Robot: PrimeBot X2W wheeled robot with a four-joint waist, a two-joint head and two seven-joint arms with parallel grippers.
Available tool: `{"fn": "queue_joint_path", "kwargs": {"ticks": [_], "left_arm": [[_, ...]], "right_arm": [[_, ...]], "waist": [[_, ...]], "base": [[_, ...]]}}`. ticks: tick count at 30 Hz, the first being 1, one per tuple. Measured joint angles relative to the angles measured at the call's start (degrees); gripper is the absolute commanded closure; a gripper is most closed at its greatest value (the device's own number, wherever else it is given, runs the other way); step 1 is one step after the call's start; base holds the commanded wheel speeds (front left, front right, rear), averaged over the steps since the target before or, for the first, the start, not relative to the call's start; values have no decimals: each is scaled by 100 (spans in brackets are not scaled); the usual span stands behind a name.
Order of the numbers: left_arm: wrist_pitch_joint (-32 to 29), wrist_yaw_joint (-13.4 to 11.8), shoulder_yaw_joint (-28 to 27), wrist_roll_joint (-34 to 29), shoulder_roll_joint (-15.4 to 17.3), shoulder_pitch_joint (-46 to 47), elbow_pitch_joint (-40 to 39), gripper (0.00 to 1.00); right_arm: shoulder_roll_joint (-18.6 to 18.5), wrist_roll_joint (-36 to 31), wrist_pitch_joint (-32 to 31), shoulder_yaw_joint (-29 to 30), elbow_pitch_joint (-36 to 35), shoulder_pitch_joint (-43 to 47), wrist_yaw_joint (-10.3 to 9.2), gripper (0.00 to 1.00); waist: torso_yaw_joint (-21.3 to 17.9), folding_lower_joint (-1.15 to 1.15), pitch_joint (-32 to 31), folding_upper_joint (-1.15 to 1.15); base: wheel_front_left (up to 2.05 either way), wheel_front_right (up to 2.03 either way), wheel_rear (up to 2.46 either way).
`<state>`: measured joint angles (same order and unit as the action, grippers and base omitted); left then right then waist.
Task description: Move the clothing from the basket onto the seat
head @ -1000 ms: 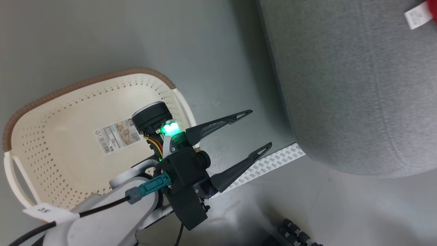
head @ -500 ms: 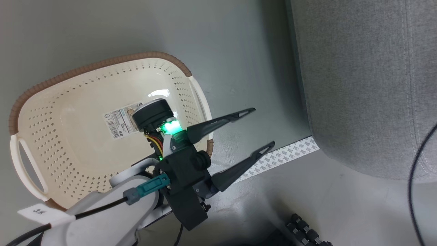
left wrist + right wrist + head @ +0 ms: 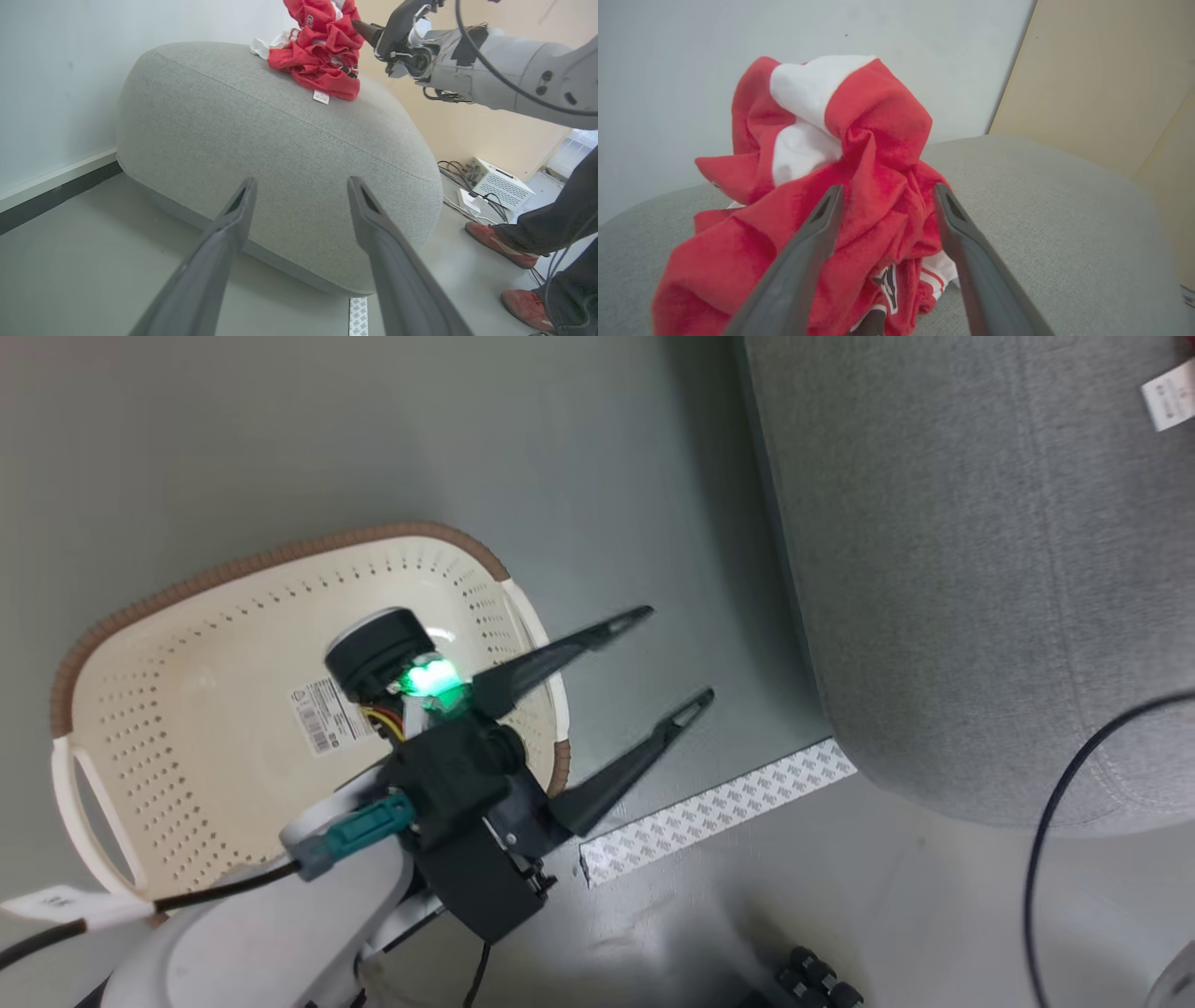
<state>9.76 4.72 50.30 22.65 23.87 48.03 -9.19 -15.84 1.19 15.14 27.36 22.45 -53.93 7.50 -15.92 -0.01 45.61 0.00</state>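
Observation:
The clothing point(image 3: 859, 140), red with a broad white stripe, lies heaped on top of the grey seat point(image 3: 1045, 196). My right gripper point(image 3: 888, 188) is open, and its fingers straddle the near side of the heap. From the left wrist, the clothing point(image 3: 322, 51) sits on the seat point(image 3: 280, 140) with the right gripper point(image 3: 369, 29) beside it. The cream basket point(image 3: 187, 644) stands on the floor with only a label inside. My left gripper point(image 3: 674, 654) hangs open over its right rim, holding nothing.
A strip of white tape point(image 3: 719, 807) lies on the grey floor by the seat's corner. A black cable point(image 3: 1046, 831) hangs at the right. A person's red shoes point(image 3: 495, 242) and a white box point(image 3: 500, 179) with cables are past the seat.
The head camera view has shifted only slightly. My left gripper stays open over the basket's rim. My right gripper's jaws have gone from shut to wide apart.

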Motion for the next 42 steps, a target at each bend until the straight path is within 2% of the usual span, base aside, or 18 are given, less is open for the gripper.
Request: {"fn": "queue_joint_path", "kwargs": {"ticks": [7,10,16,21,23,29,34,37,42], "left_arm": [[301,-356,-311,219,-24,-353,257,0],[381,-535,-486,332,-38,-558,504,0],[495,-1006,-1077,739,-278,-1055,1070,0],[517,-1322,-1722,768,-476,-1490,1261,0],[517,-1335,-1890,772,-553,-1601,1249,0],[524,-1184,-3142,832,-1040,-2408,1283,0],[525,-1162,-4034,409,-1378,-3031,1316,0],[525,-1005,-4467,114,-1611,-3467,1212,0],[526,-751,-4860,-516,-1781,-3913,727,0]], "right_arm": [[632,300,-1,-221,-900,1177,1,0],[876,432,-1,-416,-1037,1555,1,0],[1071,412,-1,-1062,-828,2012,1,0],[1129,385,-2,-1768,-453,2171,1,0],[1170,401,-2,-1863,-401,2184,1,0],[1210,604,-2,-2669,-55,2311,1,0],[1150,992,-2,-3531,77,2495,1,0],[953,1217,-2,-3997,-24,2727,1,0],[762,1095,0,-4169,-537,3099,1,0]], "waist": [[40,0,-425,0],[88,0,-643,0],[242,-1,-1139,-1],[439,-1,-1591,-1],[484,-1,-1683,-1],[798,0,-2241,-1],[1048,0,-2720,-1],[1233,0,-3107,-1],[1446,-1,-3547,-1]], "base": [[0,0,0],[0,0,0],[0,0,0],[0,0,0],[0,0,0],[0,0,0],[0,0,0],[0,0,0],[0,0,0]]}}
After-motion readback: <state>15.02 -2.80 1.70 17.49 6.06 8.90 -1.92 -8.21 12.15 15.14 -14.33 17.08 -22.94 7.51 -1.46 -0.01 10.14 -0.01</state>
